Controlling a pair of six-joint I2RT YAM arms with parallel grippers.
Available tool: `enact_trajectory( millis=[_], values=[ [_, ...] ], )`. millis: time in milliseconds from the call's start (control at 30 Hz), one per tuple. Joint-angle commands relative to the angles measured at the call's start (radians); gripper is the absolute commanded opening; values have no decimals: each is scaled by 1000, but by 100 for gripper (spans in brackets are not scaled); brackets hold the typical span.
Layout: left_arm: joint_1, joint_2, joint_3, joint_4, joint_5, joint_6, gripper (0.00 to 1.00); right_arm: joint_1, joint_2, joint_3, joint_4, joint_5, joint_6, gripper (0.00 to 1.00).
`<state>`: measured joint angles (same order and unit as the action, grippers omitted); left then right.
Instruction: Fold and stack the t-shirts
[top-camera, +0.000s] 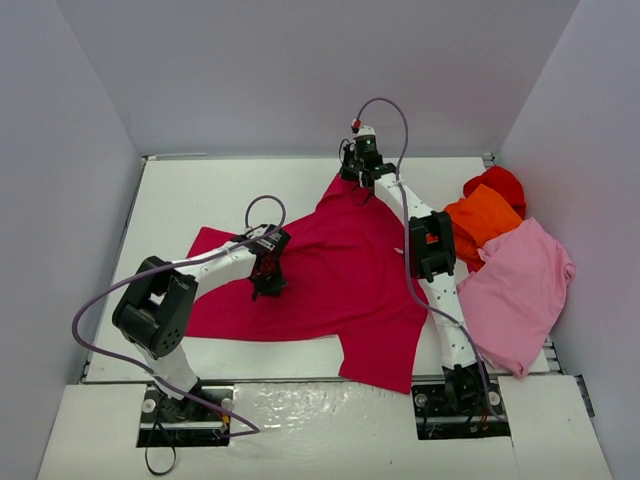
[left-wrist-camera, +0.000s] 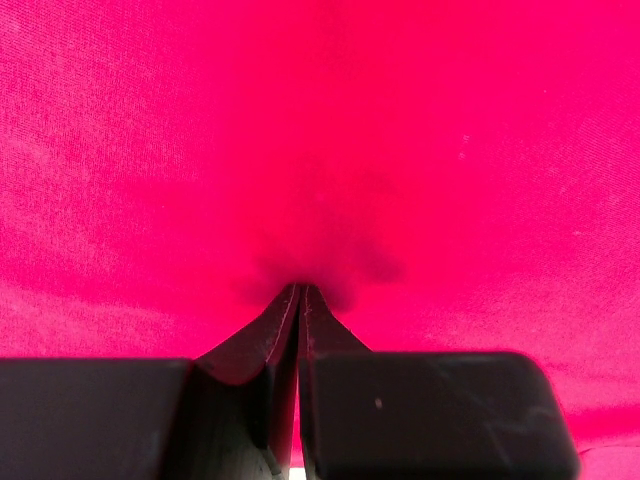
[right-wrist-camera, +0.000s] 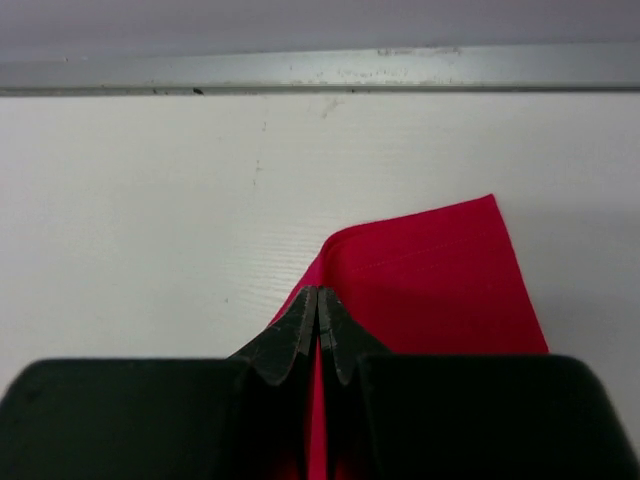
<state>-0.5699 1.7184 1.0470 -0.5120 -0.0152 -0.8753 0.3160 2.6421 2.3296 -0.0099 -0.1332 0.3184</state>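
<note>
The crimson t-shirt (top-camera: 340, 270) lies spread across the middle of the white table (top-camera: 190, 195). My left gripper (top-camera: 268, 288) points down onto its left half. In the left wrist view the crimson t-shirt (left-wrist-camera: 320, 120) fills the frame, and the left gripper (left-wrist-camera: 300, 288) is shut with its tips pinched into a small dark pucker of cloth. My right gripper (top-camera: 358, 188) is at the shirt's far corner. In the right wrist view the right gripper (right-wrist-camera: 318, 292) is shut on a folded edge of the crimson t-shirt (right-wrist-camera: 440, 270), with red cloth showing between the fingers.
At the right side lie a light pink t-shirt (top-camera: 515, 285), an orange t-shirt (top-camera: 485, 222) partly under it, and a bright red t-shirt (top-camera: 497, 183) bunched behind. Grey walls enclose the table; a metal rail (right-wrist-camera: 320, 70) runs along its far edge.
</note>
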Motion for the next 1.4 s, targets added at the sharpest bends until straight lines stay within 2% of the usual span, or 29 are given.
enact_trajectory(
  millis=[0,167,300,600,767,900,1067,1367],
  values=[
    [-22,51,-36,11,7,-17,0,0,-19,-59,30,-20,17,0],
    [-26,75,-25,13,13,-11,0,15,-20,-103,34,6,-12,0],
    [-33,87,-24,12,12,-8,0,8,26,-56,32,11,-19,0],
    [-33,73,-51,13,3,-8,0,-83,89,-20,69,52,6,0],
    [-33,81,-61,23,9,-13,0,-124,64,-42,106,84,8,0],
    [-34,87,-61,35,14,-16,0,-130,30,-63,141,33,21,0],
    [-34,86,-58,30,15,-14,0,-95,-88,-208,293,87,-19,0],
    [-33,71,-74,27,9,-16,0,-62,-173,-192,284,106,-46,2]
  ],
)
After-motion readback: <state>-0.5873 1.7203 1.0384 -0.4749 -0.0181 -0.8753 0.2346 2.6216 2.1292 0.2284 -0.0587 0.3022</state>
